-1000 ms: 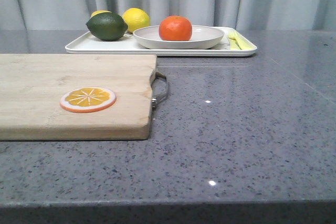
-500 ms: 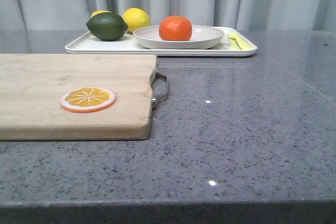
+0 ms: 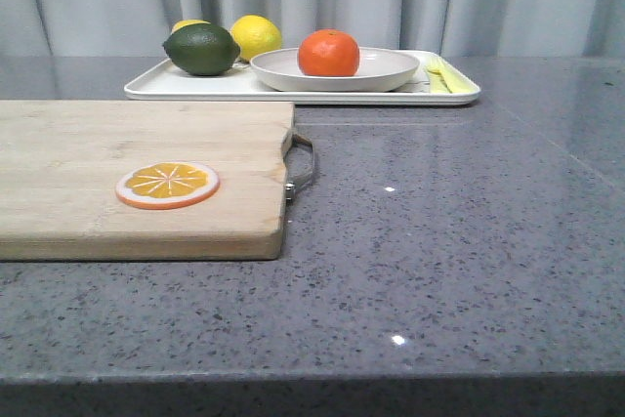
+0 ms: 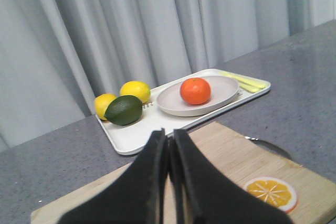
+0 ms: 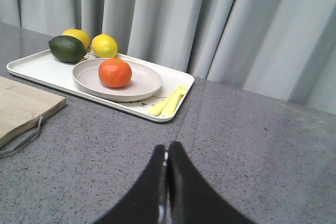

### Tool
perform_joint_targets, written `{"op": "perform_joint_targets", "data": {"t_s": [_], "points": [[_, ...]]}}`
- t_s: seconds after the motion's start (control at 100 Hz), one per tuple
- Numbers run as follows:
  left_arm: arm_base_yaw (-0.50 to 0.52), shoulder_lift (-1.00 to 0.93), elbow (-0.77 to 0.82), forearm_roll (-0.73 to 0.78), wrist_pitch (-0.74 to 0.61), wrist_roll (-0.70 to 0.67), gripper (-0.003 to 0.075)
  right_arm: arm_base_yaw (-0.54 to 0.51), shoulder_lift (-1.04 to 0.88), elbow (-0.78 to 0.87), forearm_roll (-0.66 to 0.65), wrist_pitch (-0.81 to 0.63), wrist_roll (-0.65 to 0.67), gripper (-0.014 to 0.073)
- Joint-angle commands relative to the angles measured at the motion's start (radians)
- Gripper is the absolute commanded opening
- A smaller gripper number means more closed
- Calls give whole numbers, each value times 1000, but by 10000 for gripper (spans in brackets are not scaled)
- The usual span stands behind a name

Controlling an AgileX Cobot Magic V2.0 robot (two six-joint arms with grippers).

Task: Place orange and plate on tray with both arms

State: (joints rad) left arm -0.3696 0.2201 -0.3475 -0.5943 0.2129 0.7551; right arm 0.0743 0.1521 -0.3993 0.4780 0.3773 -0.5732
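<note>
The orange (image 3: 328, 53) sits in the off-white plate (image 3: 391, 73), and the plate rests on the white tray (image 3: 156, 88) at the back of the table. They also show in the left wrist view, orange (image 4: 195, 91), plate (image 4: 226, 86), tray (image 4: 131, 140), and in the right wrist view, orange (image 5: 114, 73), plate (image 5: 144, 82), tray (image 5: 37, 69). My left gripper (image 4: 169, 136) is shut and empty above the cutting board. My right gripper (image 5: 167, 148) is shut and empty above the bare counter, well short of the tray. Neither gripper shows in the front view.
A dark green lime (image 3: 200, 49) and two yellow lemons (image 3: 256, 36) lie on the tray's left part, a yellow fork (image 3: 441, 75) on its right. A wooden cutting board (image 3: 78, 144) with a metal handle (image 3: 303, 168) and an orange slice (image 3: 167, 185) lies front left.
The front view has shifted very slightly, so everything sits a few pixels further right. The orange, plate and tray have not moved relative to each other.
</note>
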Motion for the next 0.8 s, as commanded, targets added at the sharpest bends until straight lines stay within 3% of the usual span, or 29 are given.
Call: {"op": "perform_joint_targets", "data": {"t_s": [0.0, 0.11, 0.18, 0.79], "points": [[6, 7, -19, 198, -75, -187, -20, -3, 10, -24, 16, -81, -7, -102], [35, 7, 11, 614, -98, -678, -20, -3, 10, -24, 16, -81, -7, -102], [64, 5, 46, 739, -131, -813, -20, -3, 10, -24, 16, -81, -7, -102], [306, -257, 358, 682, -195, -811, -20, -3, 10, -24, 16, -82, -7, -102]]}}
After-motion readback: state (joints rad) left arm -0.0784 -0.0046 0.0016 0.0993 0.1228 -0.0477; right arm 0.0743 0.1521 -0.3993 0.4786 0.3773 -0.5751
